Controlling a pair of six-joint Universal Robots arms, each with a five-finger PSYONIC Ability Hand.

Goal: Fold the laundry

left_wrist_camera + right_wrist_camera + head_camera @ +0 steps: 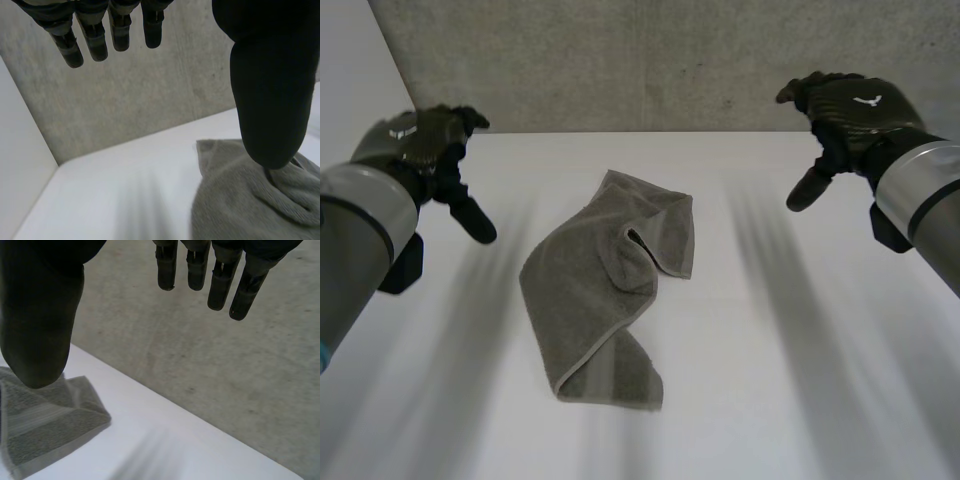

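White table (790, 390) meets a rough grey concrete wall (670, 60) along its far edge. One grey towel (605, 290) lies about the table's middle, its length running from the far edge toward the near edge on a slight slant. It is not spread flat. Partway along it a flap of its side turns over onto the rest, leaving a small raised loop, and the end toward the near edge is narrower and bunched. In that state it likely needs opening out and smoothing before any tidy fold can be made, so I judge the folding barely started.

Two hands are raised above the table, one on each side of the towel, and neither touches it. The left hand (425, 150) hangs over the table's left side toward the far left corner. Its fingers (95, 40) are straight and a little spread, its thumb stands well away from them, and nothing is held. The right hand (845, 110) hangs toward the far right corner in the same way, with relaxed fingers (220, 285) set apart from the thumb and nothing between them. With the hands held wide and high like this, the cloth is in plain sight between them, and each hand looks free to come down on its own side of it.

That makes one towel, two hands, one table and two walls.
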